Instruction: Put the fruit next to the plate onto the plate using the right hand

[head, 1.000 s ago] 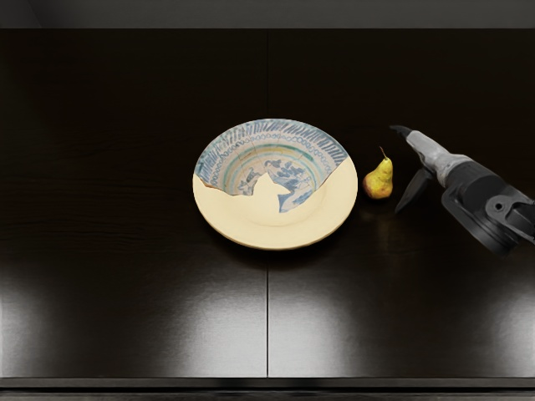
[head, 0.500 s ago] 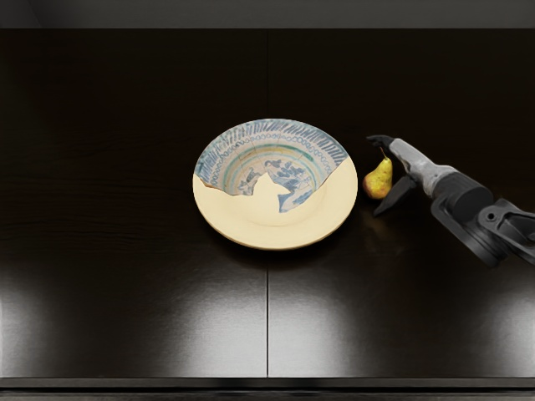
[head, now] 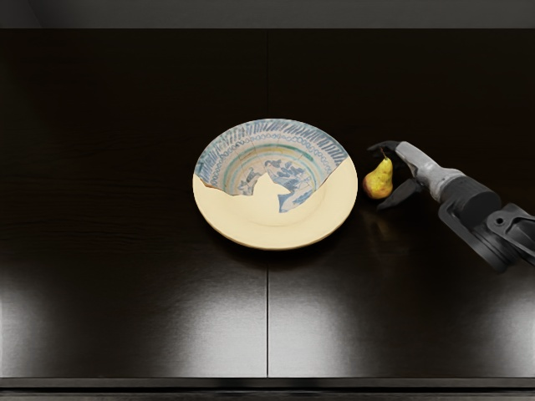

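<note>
We had a very dark, glossy table (head: 125, 276) filling almost the whole view. A thin seam ran down its middle, and soft pale reflections sat on the near left and near right. Behind the far edge there was only a flat grey strip of room, nothing to make out there.

The plate (head: 251, 225) sat about centre. It was cream-coloured on the near side, with a blue-and-white patterned patch covering the far half.

Just off the plate's right rim, on the table and not on the plate, was the pear (head: 378, 180). It was small and yellow with a brownish-red blush low on its left side, and it had a short dark stem. Its long axis ran near to far in the picture. The stem end pointed toward the far side of the table and leaned a touch to the right, with the fat end closer to us. We honestly couldn't say whether it stood upright or lay on its side.

The right hand (head: 414, 167) reached in from the right on a dark forearm (head: 481, 217). Its fingers (head: 384, 144) were splayed apart. One curled over the stem and another sat low by the pear's right side, bracketing the pear loosely rather than gripping it. We couldn't tell whether any tip actually touched the skin.
</note>
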